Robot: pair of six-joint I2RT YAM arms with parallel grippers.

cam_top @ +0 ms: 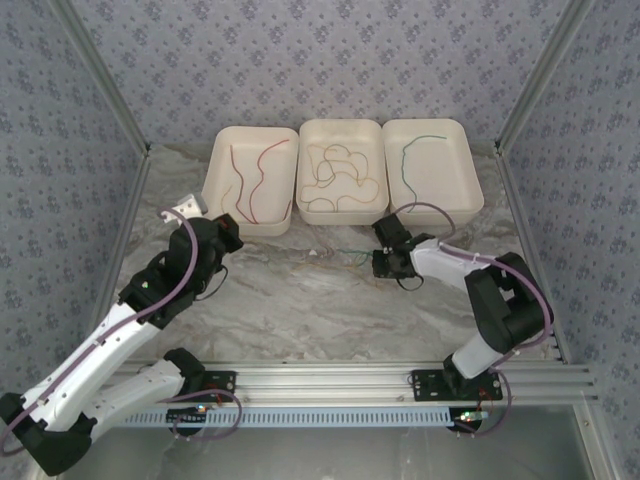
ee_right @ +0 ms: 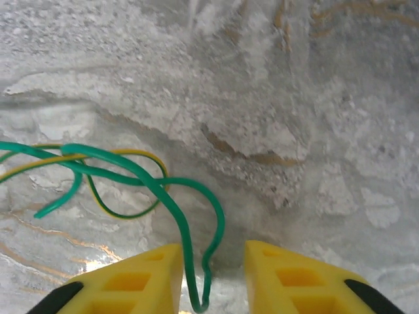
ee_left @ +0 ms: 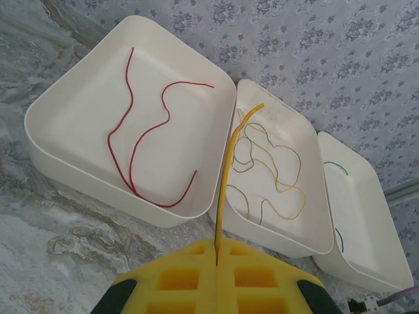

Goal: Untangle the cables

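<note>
Left end effector [ee_left: 216, 254] pinches a yellow cable [ee_left: 226, 176]

Loose cables [ee_right: 98, 152] on table [cam_top: 300, 300] before three trays [cam_top: 340, 123]

Left end effector [ee_left: 216, 255] clamped, right one [ee_right: 213, 265] agape

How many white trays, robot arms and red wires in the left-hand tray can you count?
White trays: 3 (left tray, middle tray, right tray)
Robot arms: 2 (left arm, right arm)
Red cables: 2 ( and), both lying in the left tray
Total: 7
</note>
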